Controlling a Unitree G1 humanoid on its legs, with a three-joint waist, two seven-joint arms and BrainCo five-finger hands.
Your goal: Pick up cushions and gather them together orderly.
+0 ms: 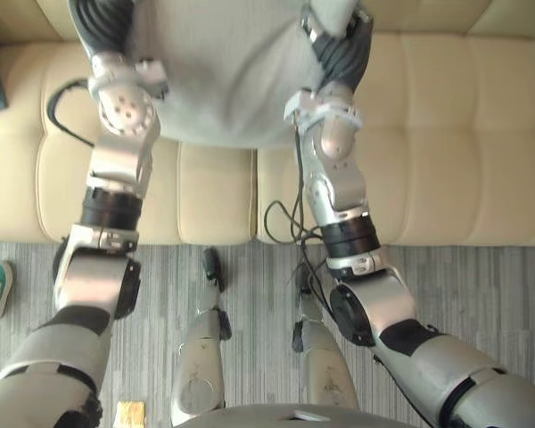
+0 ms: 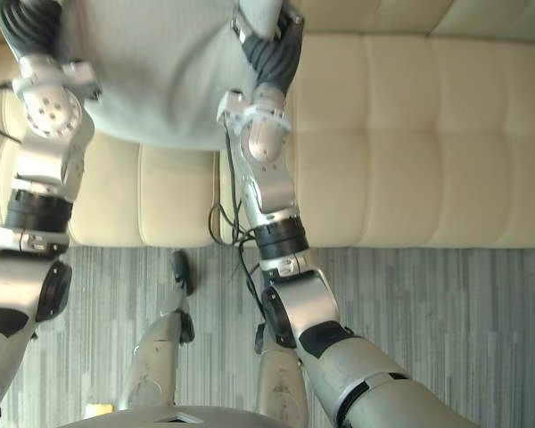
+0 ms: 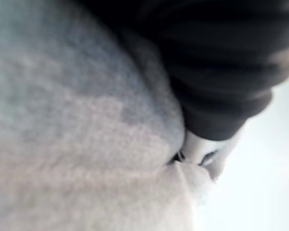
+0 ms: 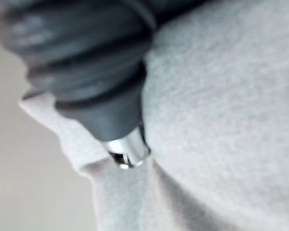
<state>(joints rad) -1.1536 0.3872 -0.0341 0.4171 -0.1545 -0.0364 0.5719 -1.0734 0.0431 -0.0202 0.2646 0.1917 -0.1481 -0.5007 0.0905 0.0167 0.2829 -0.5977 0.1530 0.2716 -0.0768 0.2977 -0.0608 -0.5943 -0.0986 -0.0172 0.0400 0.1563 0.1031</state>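
A soft grey fabric cushion (image 1: 223, 80) sits between the left hand (image 1: 102, 27) and right hand (image 1: 343, 53), over a cream tufted sofa (image 1: 446, 143), though I cannot tell their grip.

The left and right eye views look steeply down from the robot's head, from spots just apart. They share one scene, with the grey cushion (image 1: 223, 71) between both arms, the cream sofa (image 1: 446, 152) under it and the striped floor (image 1: 481, 285) nearer the robot, all lying further left in the right eye view. Each wrist view looks along its own hand from very close, the left hand (image 3: 202, 144) and the right hand (image 4: 125, 147) both against that same cushion's cloth.
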